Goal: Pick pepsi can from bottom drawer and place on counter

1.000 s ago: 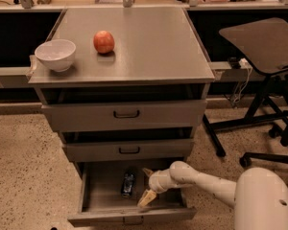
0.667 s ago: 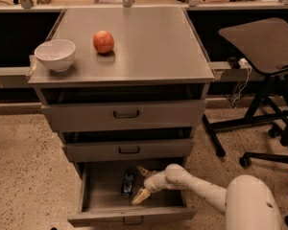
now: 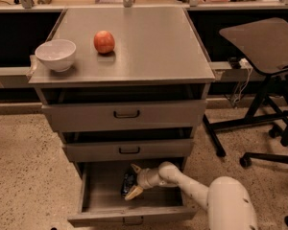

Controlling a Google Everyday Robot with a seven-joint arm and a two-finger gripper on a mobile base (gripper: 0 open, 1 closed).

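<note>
In the open drawer [image 3: 103, 193], the pincer [image 3: 134, 180] spreads its fingers [image 3: 134, 193] wide around the dark can [image 3: 128, 183]; label unreadable. Apple [image 3: 104, 41] and bowl [image 3: 55, 54] sit on the desk [image 3: 153, 47].

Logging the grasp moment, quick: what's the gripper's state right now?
Gripper: open, down in the bottom drawer, straddling the pepsi can, not yet closed on it.

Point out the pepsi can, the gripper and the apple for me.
pepsi can [image 3: 127, 183]: camera view, its dark side, in the bottom drawer [image 3: 101, 191].
gripper [image 3: 131, 181]: camera view, midway between its open jaws, at the can.
apple [image 3: 104, 41]: camera view, middle of its red skin, on the counter [image 3: 156, 42].
</note>
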